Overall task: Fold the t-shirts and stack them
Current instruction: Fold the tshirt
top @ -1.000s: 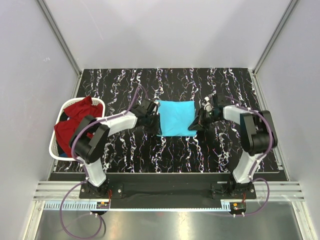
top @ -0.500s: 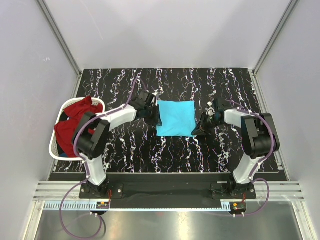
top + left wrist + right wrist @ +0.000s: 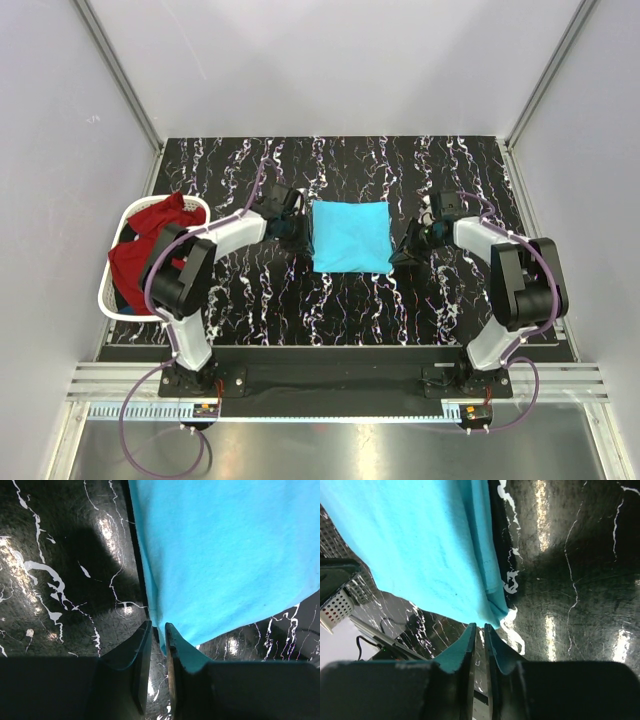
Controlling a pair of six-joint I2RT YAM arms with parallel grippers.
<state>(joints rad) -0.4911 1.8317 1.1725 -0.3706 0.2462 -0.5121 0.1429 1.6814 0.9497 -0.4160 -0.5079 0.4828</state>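
Folded turquoise t-shirt (image 3: pixel 350 235) lies at the desk's (image 3: pixel 300 310) centre.
The left pincer (image 3: pixel 293 228) at its 9 o'clock and the right pincer (image 3: pixel 405 252) at its 4 o'clock are both slightly parted, released, tips just off the cloth; the dark red t-shirt (image 3: pixel 150 225) lies in the white laundry basket (image 3: pixel 197 204) at the desk's 9 o'clock.

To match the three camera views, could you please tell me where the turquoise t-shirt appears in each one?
Top external: the turquoise t-shirt lies folded near the middle of the table.
Left wrist: it fills the upper right of the picture.
Right wrist: it fills the upper left of the picture.
Shared landmark: the black, white-veined table surface beside the shirt's edge.
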